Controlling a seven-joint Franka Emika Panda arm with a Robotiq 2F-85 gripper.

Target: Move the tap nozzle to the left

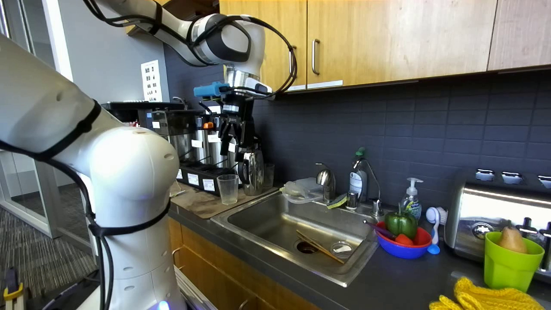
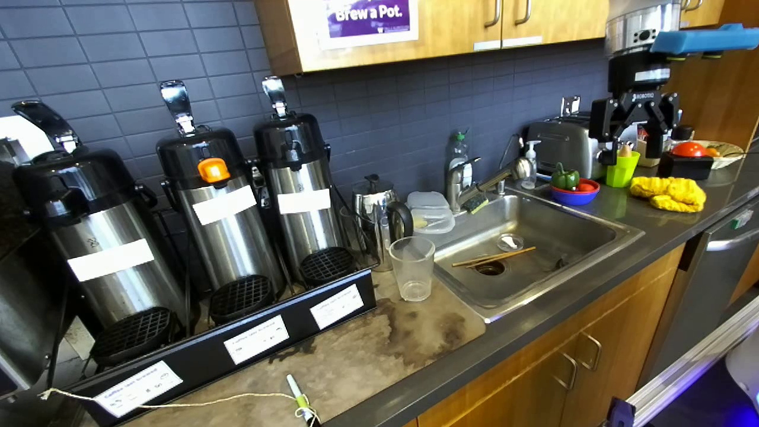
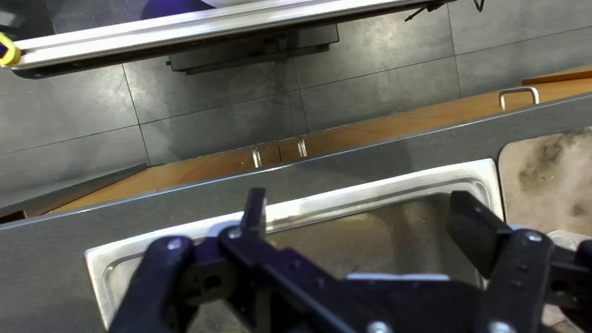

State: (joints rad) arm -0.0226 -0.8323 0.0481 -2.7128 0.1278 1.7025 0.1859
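Observation:
The tap nozzle is the chrome faucet at the back rim of the steel sink, seen in both exterior views [image 1: 326,181] [image 2: 504,175]. In the latter view its spout reaches to the right over the back of the basin. The steel sink [image 1: 275,254] also shows in the wrist view [image 3: 379,189]. My gripper [image 1: 232,151] hangs pointing down, well above counter height and apart from the tap. It also shows in an exterior view [image 2: 631,153]. In the wrist view the gripper's fingers [image 3: 358,201] stand wide apart with nothing between them. The tap is out of the wrist view.
A thin curved spout [image 1: 377,206], soap bottles [image 1: 356,183] [image 1: 412,200] and a plastic container [image 1: 301,189] stand around the tap. A clear cup [image 2: 413,270] and steel jug [image 2: 372,219] stand beside the sink. A bowl [image 2: 574,194] and toaster [image 1: 486,215] are opposite. Cabinets [image 1: 400,43] overhang.

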